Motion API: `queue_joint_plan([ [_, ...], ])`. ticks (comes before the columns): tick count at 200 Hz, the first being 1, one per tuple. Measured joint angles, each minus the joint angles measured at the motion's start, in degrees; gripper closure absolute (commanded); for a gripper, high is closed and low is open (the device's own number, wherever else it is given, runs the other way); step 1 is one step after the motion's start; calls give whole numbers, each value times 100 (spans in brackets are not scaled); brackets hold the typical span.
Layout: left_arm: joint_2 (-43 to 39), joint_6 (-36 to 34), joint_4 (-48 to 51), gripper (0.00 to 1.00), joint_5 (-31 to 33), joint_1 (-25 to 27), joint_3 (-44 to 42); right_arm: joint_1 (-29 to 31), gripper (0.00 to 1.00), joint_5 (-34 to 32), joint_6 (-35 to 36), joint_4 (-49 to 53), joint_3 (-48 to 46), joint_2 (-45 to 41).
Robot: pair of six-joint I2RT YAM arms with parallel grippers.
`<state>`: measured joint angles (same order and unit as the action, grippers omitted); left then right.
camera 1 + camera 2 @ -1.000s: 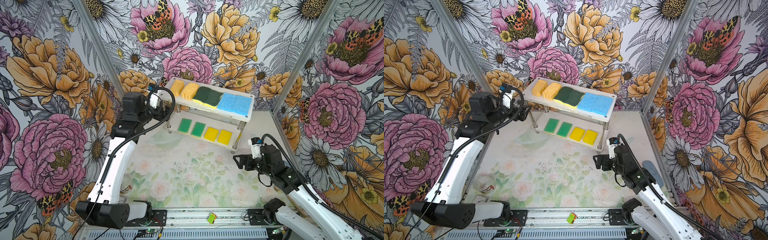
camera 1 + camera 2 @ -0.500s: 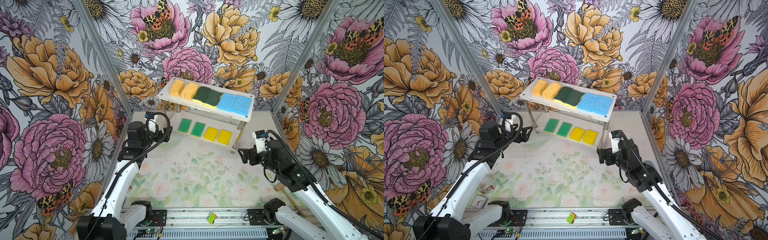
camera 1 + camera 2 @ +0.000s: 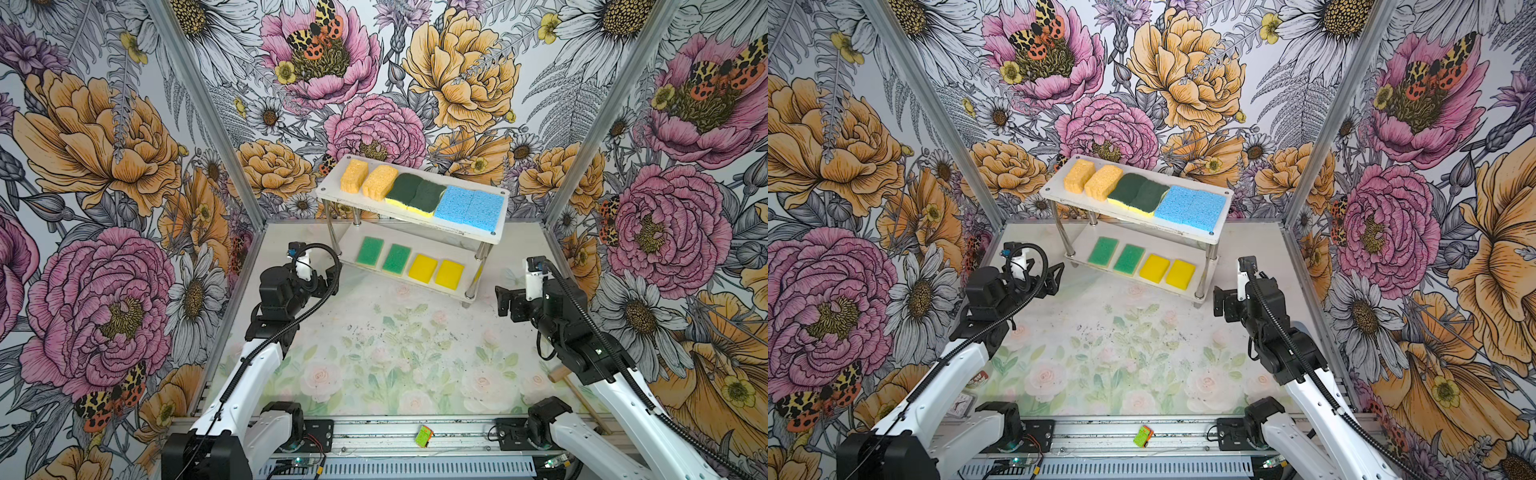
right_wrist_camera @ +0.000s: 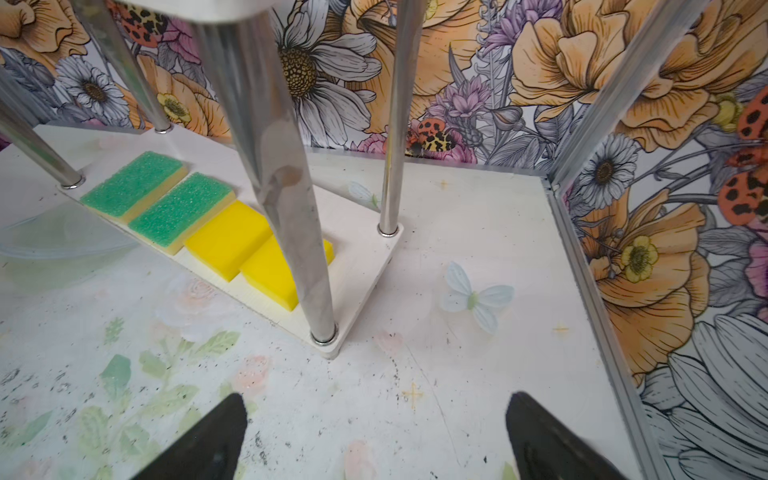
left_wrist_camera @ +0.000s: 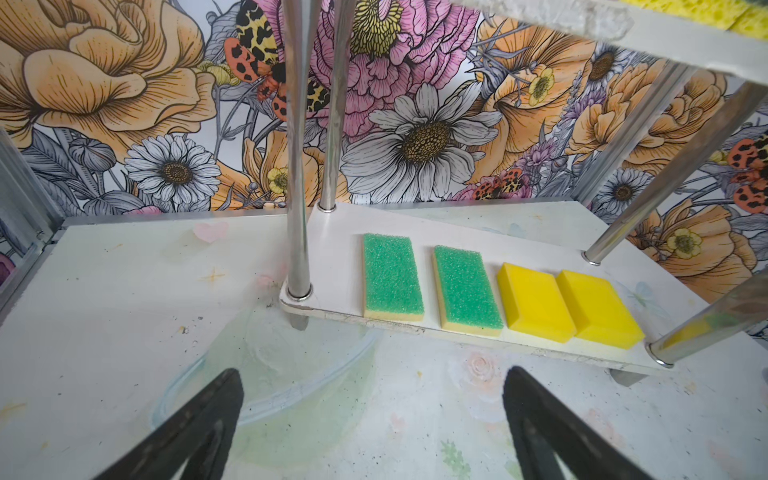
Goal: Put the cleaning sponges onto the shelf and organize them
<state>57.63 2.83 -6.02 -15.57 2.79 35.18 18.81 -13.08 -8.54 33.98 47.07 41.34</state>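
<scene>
Now left tool (image 5: 372,371) lowered beside shelf (image 5: 336,253), right tool (image 4: 377,395) nearer, jaws apart

Beyond the floral desk (image 3: 374,332), I see a small green-and-orange block (image 3: 424,436) on the metal rail (image 3: 374,434) along its front edge, a wooden mallet (image 3: 556,375) at its right edge and a small clock (image 3: 962,404) at its front-left corner
</scene>
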Motion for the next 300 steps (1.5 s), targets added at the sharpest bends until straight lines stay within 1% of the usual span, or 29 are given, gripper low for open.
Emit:
queue_joint_plan([
  [26, 170, -26, -389, 1, 4, -188, -256, -245, 0, -127, 52, -732, -658, -184],
  [46, 238, -39, -682, 1, 2, -313, -479, -387, 0, -271, 50, -1346, -1141, -116],
  [66, 264, -52, -938, 1, -2, -424, -662, -474, 0, -448, 44, -2122, -1591, 186],
  [97, 378, -173, -1189, 1, -4, -535, -828, -577, 0, -695, 48, -3550, -2406, 876],
  [113, 496, -221, -1268, 1, -7, -605, -859, -708, 0, -778, 57, -4118, -2660, 1231],
  [158, 872, -234, -1585, 1, -168, -994, -964, -1119, 0, -785, 337, -5381, -2732, 1982],
  [202, 1191, -122, -2159, 1, -391, -1351, -1285, -1480, 0, -249, 671, -6474, -2920, 2599],
  [239, 1475, -61, -2549, 1, -466, -1386, -1300, -1665, 0, 151, 756, -7250, -2994, 3248],
  [261, 1650, -11, -2813, 1, -463, -1392, -1307, -1727, 1, 422, 754, -7405, -2876, 3602],
  [274, 1749, 20, -2990, 1, -463, -1397, -1338, -1735, 1, 579, 756, -7707, -2793, 3934],
  [288, 1836, 35, -3150, 1, -463, -1401, -1379, -1735, 1, 634, 752, -8168, -2769, 4391],
  [300, 1878, 48, -3259, 1, -461, -1408, -1425, -1738, 2, 643, 737, -8203, -2771, 4592],
])
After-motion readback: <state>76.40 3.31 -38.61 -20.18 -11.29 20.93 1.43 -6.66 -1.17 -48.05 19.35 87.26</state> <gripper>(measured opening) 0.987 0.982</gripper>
